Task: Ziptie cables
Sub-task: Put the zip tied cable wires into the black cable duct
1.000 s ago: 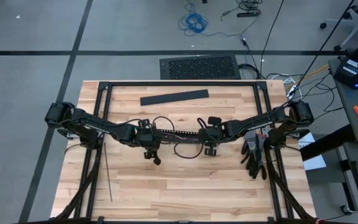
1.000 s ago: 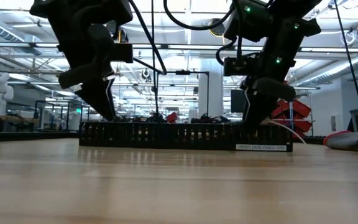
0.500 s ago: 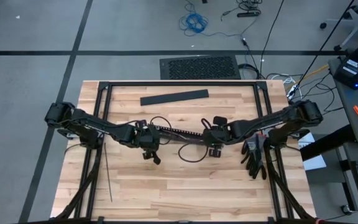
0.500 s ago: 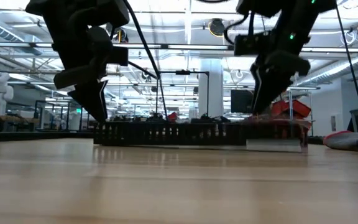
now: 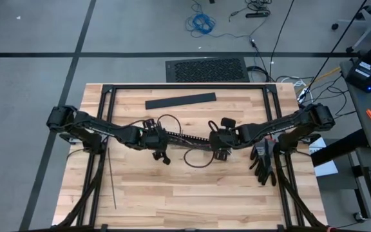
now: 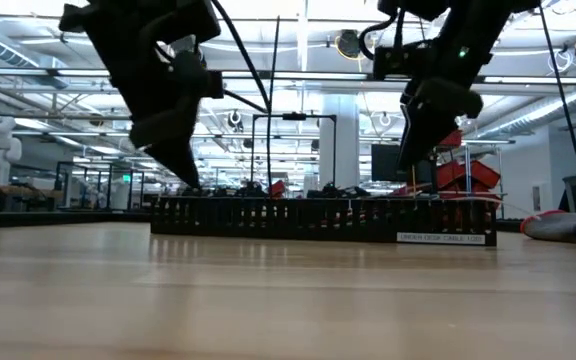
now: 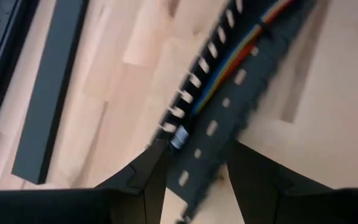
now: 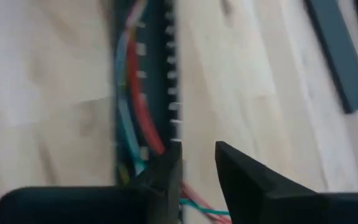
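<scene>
The cables (image 7: 252,45), red, orange, blue and grey wires, lie inside a long black slotted duct (image 5: 187,138) at the table's middle. My left gripper (image 7: 194,154) hangs part open just over the duct's left end (image 6: 168,212). My right gripper (image 8: 197,152) hangs open a little above the duct's right end (image 6: 438,215), with bare wood showing between its fingertips and the wires (image 8: 132,87) beside one finger. The zipties (image 5: 111,177), thin dark strips, lie flat on the table near its left edge, away from both grippers. My left gripper has the duct's left end (image 7: 185,140) just below its two fingers, which stand apart. The fingers slant down from the table's left and hang over the duct. The duct rests level on the table along its whole length (image 6: 318,222).
A flat wide black bar (image 5: 180,100) lies near the far edge. Dark gloves (image 5: 263,161) lie at the right edge. A thin dark loop (image 5: 198,161) lies just near-side of the duct. The table's near half (image 5: 185,200) is bare wood.
My right gripper has risen off the duct's right end and hangs above it. My left gripper has gone a little toward the table's right edge, and the duct has slid that way with it, staying flat on the table.
</scene>
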Robot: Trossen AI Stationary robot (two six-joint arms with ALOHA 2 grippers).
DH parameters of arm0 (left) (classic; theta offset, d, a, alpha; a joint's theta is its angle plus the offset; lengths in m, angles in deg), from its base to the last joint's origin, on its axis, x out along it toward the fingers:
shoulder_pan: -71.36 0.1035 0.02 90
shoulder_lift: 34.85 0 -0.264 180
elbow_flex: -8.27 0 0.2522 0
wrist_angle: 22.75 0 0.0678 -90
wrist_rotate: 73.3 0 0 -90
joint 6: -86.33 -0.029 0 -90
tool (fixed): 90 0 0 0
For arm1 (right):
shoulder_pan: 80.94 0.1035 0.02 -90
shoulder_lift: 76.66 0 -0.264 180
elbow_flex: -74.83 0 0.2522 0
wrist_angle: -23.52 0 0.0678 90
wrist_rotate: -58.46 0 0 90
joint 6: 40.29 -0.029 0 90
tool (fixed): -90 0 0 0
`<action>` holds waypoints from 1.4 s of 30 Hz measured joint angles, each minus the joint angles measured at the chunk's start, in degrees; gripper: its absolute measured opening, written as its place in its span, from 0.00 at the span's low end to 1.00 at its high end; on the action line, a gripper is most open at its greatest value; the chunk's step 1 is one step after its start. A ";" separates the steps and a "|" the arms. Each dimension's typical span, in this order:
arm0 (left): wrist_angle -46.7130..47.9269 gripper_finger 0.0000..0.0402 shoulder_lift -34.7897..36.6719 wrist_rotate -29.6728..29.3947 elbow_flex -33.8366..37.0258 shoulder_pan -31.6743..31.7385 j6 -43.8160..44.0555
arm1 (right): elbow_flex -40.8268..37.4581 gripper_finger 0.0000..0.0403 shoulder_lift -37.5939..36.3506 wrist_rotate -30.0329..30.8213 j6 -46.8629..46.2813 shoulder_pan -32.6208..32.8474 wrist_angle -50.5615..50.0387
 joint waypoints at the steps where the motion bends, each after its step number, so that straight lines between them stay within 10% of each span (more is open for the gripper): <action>1: -0.38 0.40 0.00 0.00 0.00 0.61 -0.24 | -0.09 0.21 0.00 0.12 0.21 -0.93 -0.12; 6: -1.05 0.40 0.00 0.00 0.00 3.09 -0.30 | -2.47 0.13 0.04 -1.20 3.73 -6.55 -0.17; 12: -1.00 0.40 -0.32 0.02 0.00 3.99 -0.34 | -2.67 0.07 0.04 -17.95 10.03 -14.34 0.90; 42: -2.56 0.40 -7.99 0.48 -0.04 3.97 -0.21 | -2.67 0.06 9.11 -39.70 34.02 -32.22 -2.08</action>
